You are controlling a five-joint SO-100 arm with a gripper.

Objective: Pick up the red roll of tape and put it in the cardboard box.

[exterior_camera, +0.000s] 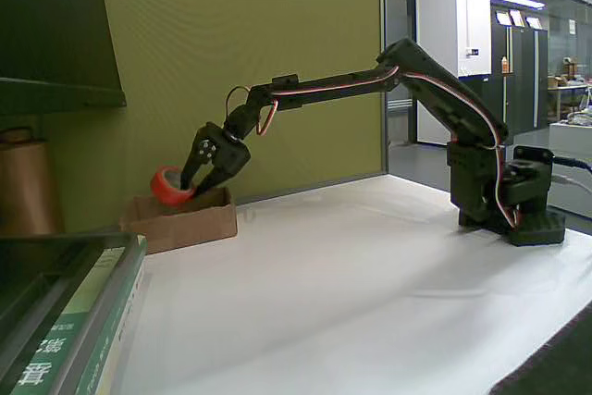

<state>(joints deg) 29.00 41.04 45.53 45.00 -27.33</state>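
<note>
At left of frame, the pincer (190, 188) holds the tape (166, 186) over the box (185, 221) on the worktop (370, 275); pickup done, seemingly only release remains.

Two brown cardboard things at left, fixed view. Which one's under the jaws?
The low brown corrugated cardboard box, open-topped, directly beneath the black gripper holding the red-orange roll of tape. The tall brown cylinder stands apart at the far left edge.

Brown cylinder (23, 187) far left; green books (69, 321) front; white table (370, 293).
</note>
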